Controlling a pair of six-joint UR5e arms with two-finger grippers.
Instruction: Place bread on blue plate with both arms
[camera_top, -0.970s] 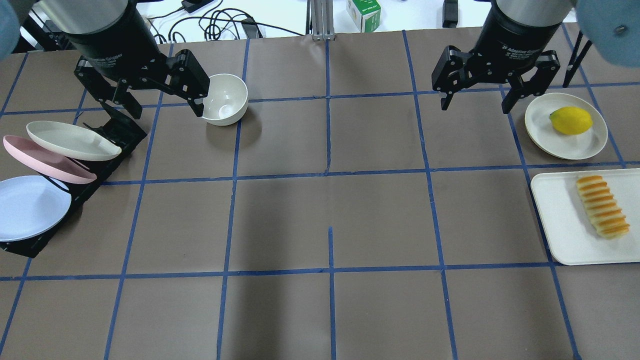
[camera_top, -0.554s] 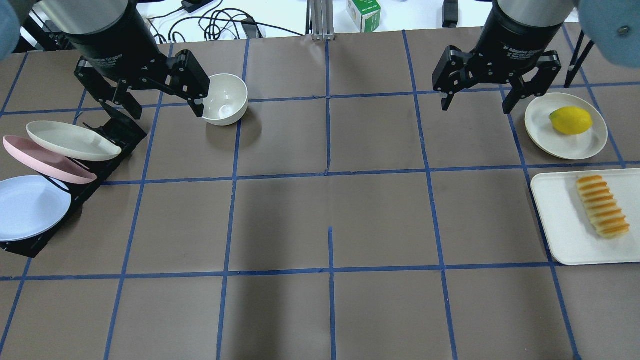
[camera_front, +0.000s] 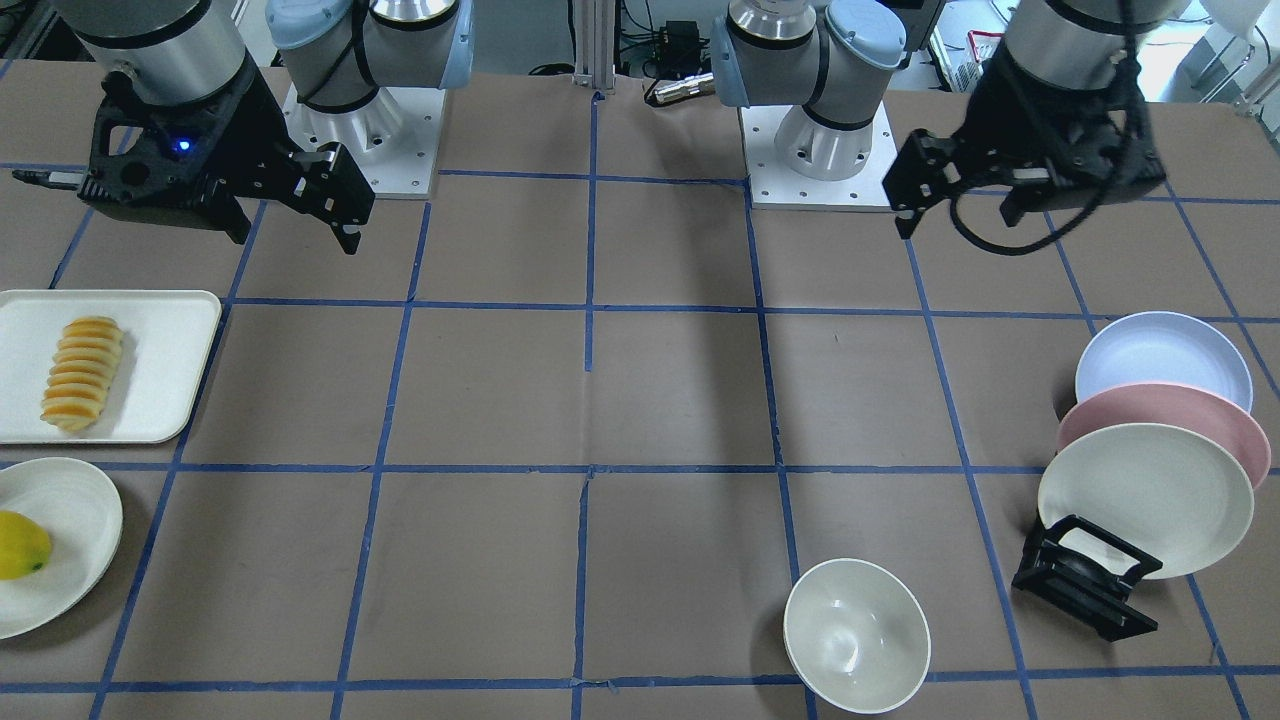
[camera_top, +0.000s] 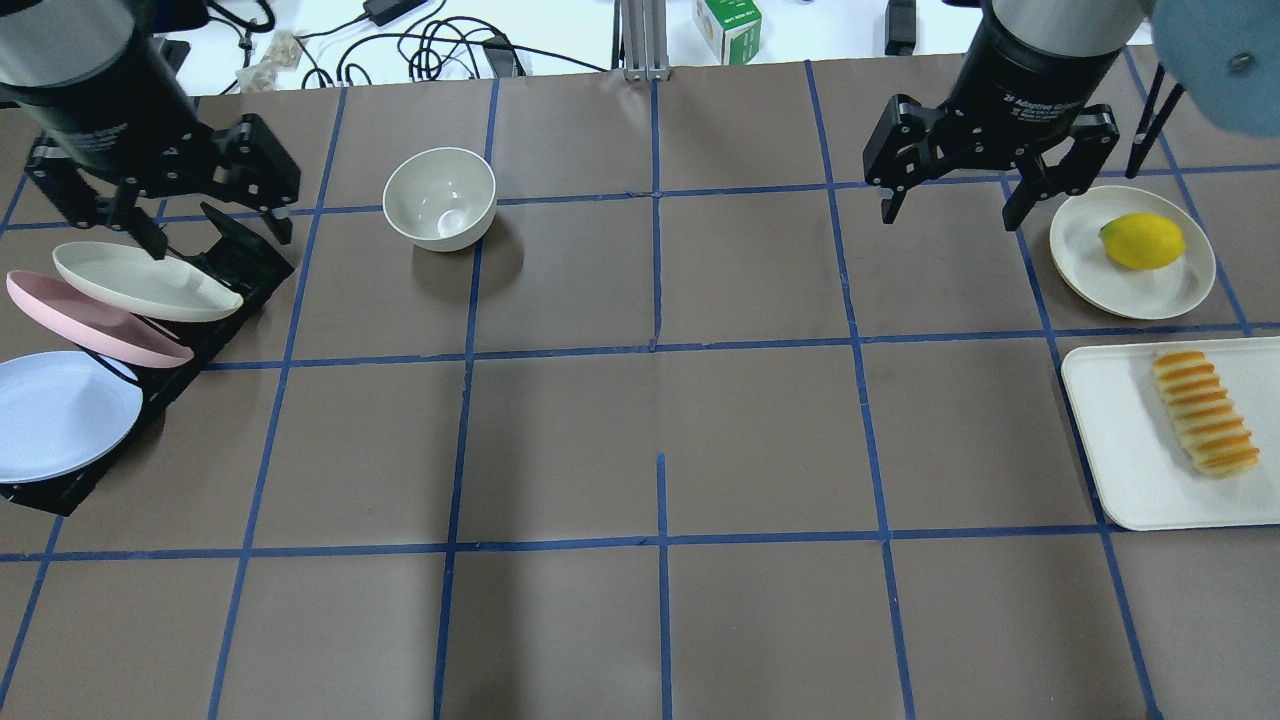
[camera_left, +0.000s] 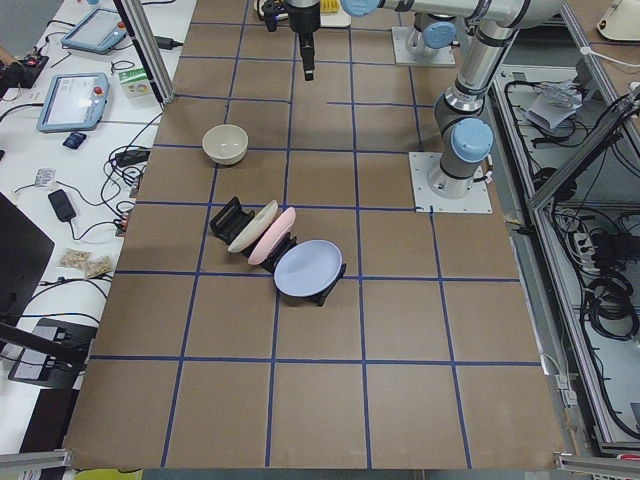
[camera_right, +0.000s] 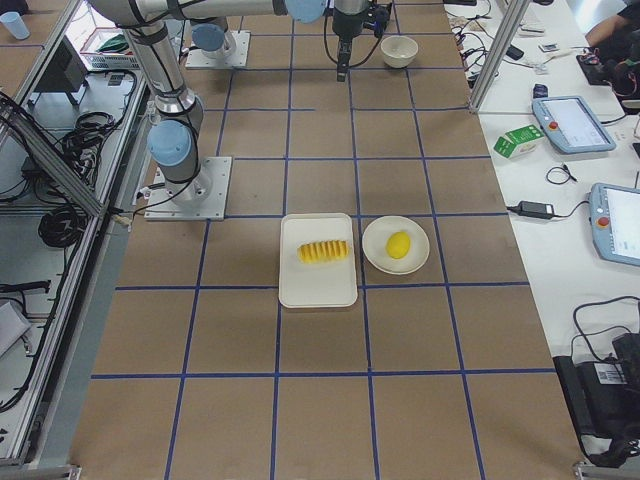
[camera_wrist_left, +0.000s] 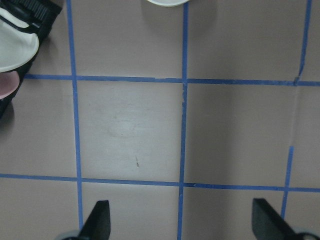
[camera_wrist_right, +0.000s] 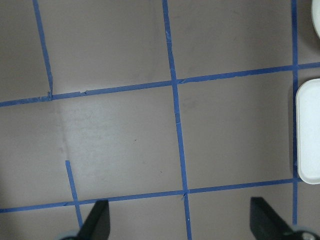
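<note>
Two sets of fingers hang spread and empty above the table (camera_top: 560, 440): our left gripper (camera_top: 220, 238) near the black rack (camera_top: 245, 265), our right gripper (camera_top: 950, 218) short of the white tray (camera_top: 1110, 440). The bread (camera_top: 1205, 412) lies on that tray at the table's right end. The blue plate (camera_top: 60, 415) leans in the rack's nearest slot, in front of the pink plate (camera_top: 90, 325), far to the left. We judge the loaf soft, light and apt to sag between segments, so a gentle pinch across its narrow middle suits. The plate looks stiff and slick, best taken by its free rim. The tray's raised edge and the stacked neighbours crowd both pickups; the table's broad centre offers room to meet.
</note>
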